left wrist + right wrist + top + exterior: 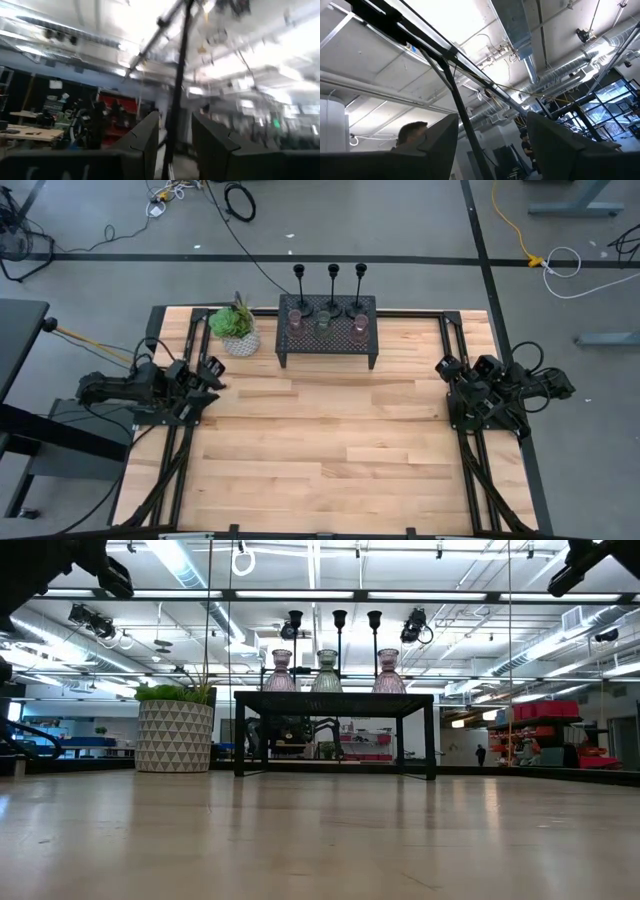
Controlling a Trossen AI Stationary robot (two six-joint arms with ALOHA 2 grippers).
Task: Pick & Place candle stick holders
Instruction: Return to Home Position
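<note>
Three slim black candle stick holders [333,281] stand upright in a row at the far edge of the black mesh rack [328,346]. In front of them, three short glass cups stand on the rack top: a pinkish one [296,321], an olive one [324,324] and a pinkish one [358,324]. In the low view the stems [339,628] rise behind the cups [327,671]. My left gripper [213,370] moves open and empty at the table's left edge. My right gripper [446,370] waits open and empty at the right edge. Both are raised off the table.
A green plant in a white patterned pot [237,330] stands just left of the rack, near my left gripper. The wooden table [330,450] stretches bare between the arms and toward the near edge. Black frame rails [170,470] run along both sides.
</note>
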